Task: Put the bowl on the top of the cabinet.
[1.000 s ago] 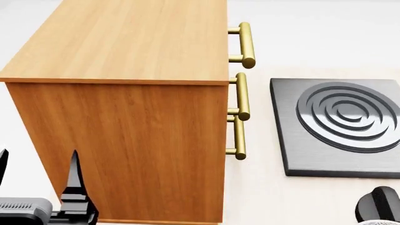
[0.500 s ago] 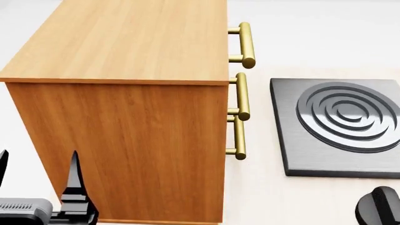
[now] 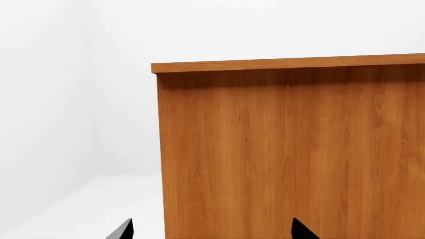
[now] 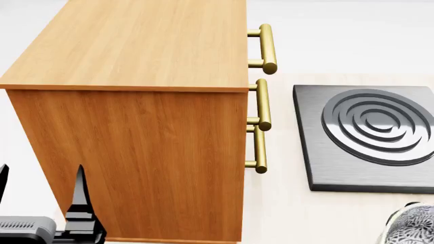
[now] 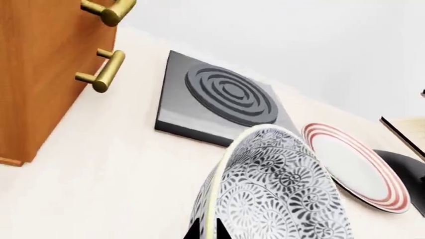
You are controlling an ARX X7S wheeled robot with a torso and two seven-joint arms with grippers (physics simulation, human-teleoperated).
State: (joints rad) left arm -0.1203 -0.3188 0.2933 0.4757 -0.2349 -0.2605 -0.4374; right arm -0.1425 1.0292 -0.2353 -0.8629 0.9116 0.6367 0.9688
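Note:
The cabinet (image 4: 135, 46) of orange-brown wood with a lighter top fills the left of the head view; its side wall (image 3: 285, 149) faces the left wrist camera. The bowl (image 5: 285, 189), white with a dense grey leaf pattern, is tilted on edge, its rim pinched between the fingertips of my right gripper (image 5: 207, 231), which is shut on it. In the head view only part of the bowl (image 4: 413, 226) shows, at the lower right corner, right of the cabinet and well below its top. My left gripper (image 4: 40, 178) stands open and empty beside the cabinet's near left corner.
Three brass handles (image 4: 266, 48) stick out of the cabinet's right face. A grey square slab with raised rings (image 4: 369, 134) lies right of the cabinet. Beyond it sit a red-rimmed white plate (image 5: 355, 164) and a dark object (image 5: 405, 169).
The patterned bowl has come up into the head view's lower right corner, covering most of the dark object seen there before. The left arm has barely moved.

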